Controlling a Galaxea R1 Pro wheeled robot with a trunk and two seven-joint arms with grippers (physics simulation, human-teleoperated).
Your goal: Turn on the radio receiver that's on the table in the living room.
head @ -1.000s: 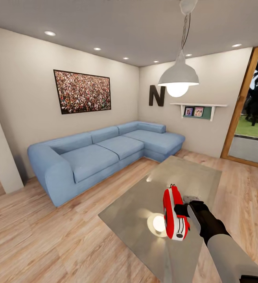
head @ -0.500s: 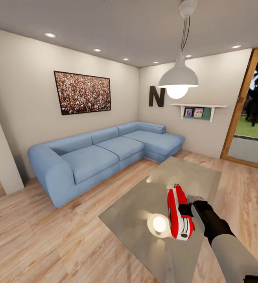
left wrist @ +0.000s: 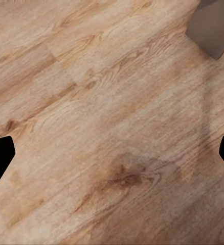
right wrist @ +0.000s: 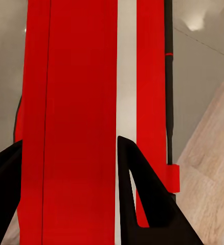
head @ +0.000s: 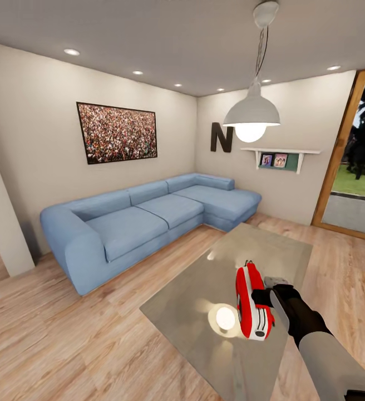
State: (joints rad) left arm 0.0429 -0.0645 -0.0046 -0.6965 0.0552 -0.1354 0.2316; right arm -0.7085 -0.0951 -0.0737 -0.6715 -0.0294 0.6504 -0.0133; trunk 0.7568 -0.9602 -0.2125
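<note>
Because the radio receiver (head: 252, 302) is a small glossy shell of hard red plastic with white trim, I judge it light and stiff but slick, the sort of thing that could twist or slide out of a narrow pinch. The right end effector (head: 259, 298) grips it across its flat faces near the middle, lifted above the glass counter (head: 271, 248) rather than resting on it; in the right wrist view a dark fingertip (right wrist: 142, 194) presses on the red body beside the white stripe. That mid-body hold looks sensible to me, since it balances the weight. Its long axis runs roughly upright, tipped a little, with the thin edge facing me and the white-marked end lowest. The left end effector (left wrist: 112, 153) hangs over bare wood floor (left wrist: 91, 92), fingers spread apart and holding nothing.
</note>
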